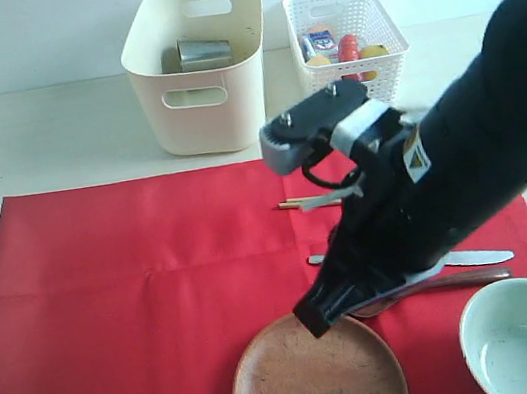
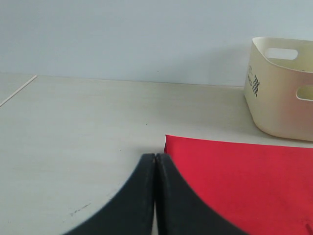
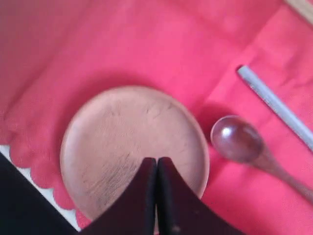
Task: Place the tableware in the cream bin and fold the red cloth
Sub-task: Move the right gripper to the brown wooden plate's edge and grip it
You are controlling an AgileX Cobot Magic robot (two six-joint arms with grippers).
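The red cloth (image 1: 137, 272) lies spread flat on the table. On it rest a round brown wooden plate (image 1: 316, 375), a pale bowl (image 1: 525, 337), a wooden spoon (image 3: 238, 139), a metal knife (image 1: 480, 256) and chopsticks (image 1: 305, 203). A steel cup (image 1: 204, 53) stands inside the cream bin (image 1: 196, 70). My right gripper (image 3: 157, 160) hangs shut just over the plate (image 3: 132, 147), nothing showing between its fingers. My left gripper (image 2: 155, 156) is shut and empty over bare table, beside a corner of the cloth (image 2: 244, 181); the exterior view does not show it.
A white lattice basket (image 1: 347, 35) holding food items and a small carton stands to the right of the cream bin (image 2: 281, 88). My right arm (image 1: 456, 181) hides part of the knife and spoon. Pale bare tabletop (image 2: 73, 137) lies beyond the cloth's edge.
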